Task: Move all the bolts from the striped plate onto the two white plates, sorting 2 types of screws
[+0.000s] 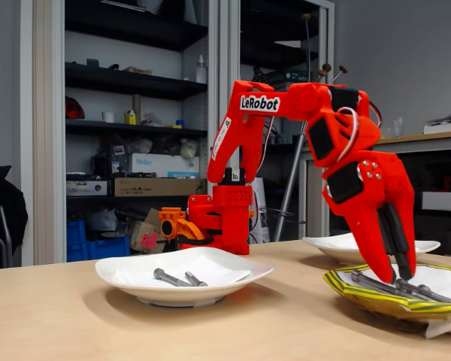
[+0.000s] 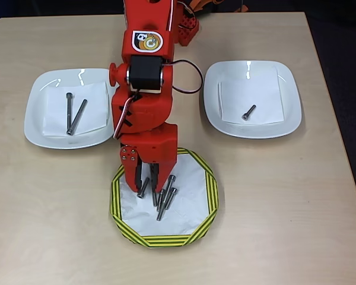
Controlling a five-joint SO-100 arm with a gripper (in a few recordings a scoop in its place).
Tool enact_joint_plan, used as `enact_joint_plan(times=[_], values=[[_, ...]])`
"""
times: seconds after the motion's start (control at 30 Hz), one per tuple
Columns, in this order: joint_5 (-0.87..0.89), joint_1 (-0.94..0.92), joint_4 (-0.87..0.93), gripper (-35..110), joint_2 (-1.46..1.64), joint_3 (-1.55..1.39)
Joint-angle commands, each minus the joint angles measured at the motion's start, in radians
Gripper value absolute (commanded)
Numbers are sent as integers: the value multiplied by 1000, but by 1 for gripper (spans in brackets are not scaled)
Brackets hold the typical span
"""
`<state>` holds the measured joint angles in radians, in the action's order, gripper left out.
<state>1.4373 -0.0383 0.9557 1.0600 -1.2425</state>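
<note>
- Red gripper [image 2: 147, 180] dips into the striped plate [image 2: 206, 199], fingers slightly parted around a short bolt [image 2: 143, 187]; whether they pinch it, I cannot tell.
- Loose bolts [image 2: 166, 199] cluster at the plate's centre, awaiting sorting.
- Two long bolts [image 2: 73, 114] lie on the ten o'clock white plate [image 2: 35, 113]; one short screw [image 2: 248, 112] on the two o'clock plate [image 2: 288, 101], types kept apart.

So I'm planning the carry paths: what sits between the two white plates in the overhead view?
In the overhead view the robot's red arm reaches down the gap between the left white plate and the right white plate; bare table elsewhere.
</note>
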Motion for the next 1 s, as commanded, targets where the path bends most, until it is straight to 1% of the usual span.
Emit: enact_joint_plan(times=[0.0,0.27,0.97], values=[[23,-5,-26,9,3,-17],[35,-15,-109,8,-23,-69],[3,-64,-58,5,-23,-74]])
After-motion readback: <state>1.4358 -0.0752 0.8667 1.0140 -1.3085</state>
